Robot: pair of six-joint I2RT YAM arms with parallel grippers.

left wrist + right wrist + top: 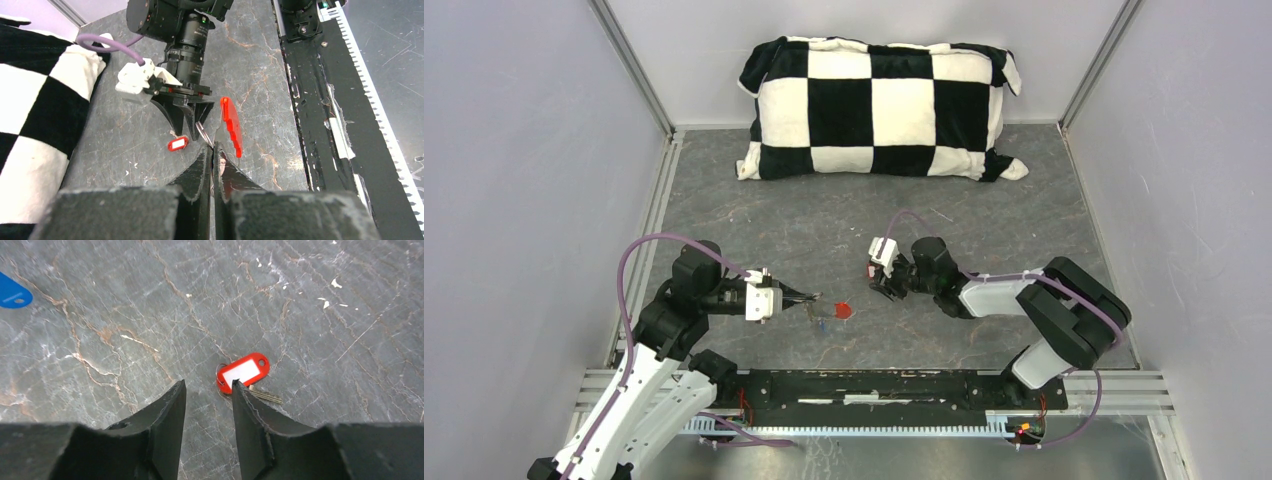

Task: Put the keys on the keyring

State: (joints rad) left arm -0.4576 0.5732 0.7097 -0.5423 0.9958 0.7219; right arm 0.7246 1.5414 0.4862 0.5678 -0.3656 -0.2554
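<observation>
**A:** From above, which step is this?

**B:** I'd call it the pick-up of a key. The left gripper [812, 297] and right gripper [881, 289] face each other over the middle of the surface [984, 200], nearer its near edge than the far edge, where a checked pillow [879, 105] lies. A red fob [842, 310] shows between them. The keys are too small to make out here.

**A:** And the left wrist view?

**B:** The left fingers are pressed together on a thin wire loop, which I take to be the keyring [202, 133], held clear of the surface. The red fob stands edge-on just beside it. Whether they are joined I can't tell. Facing it, the right gripper points down over a red-and-white tag [177, 144] lying flat.

**A:** The right wrist view?

**B:** The fingers stand apart with nothing between them. The tag lies just beyond the right-hand fingertip, its key [265, 397] poking out past that finger. A blue tag [12, 292] lies well apart, at the view's left edge.

**A:** So what does the next move call for?

**B:** Shifting the gripper so the tag sits between the fingers, then lowering and closing. After that, carrying the key's eye to the ring. The key is thin and flat, so it could slip away.
</observation>
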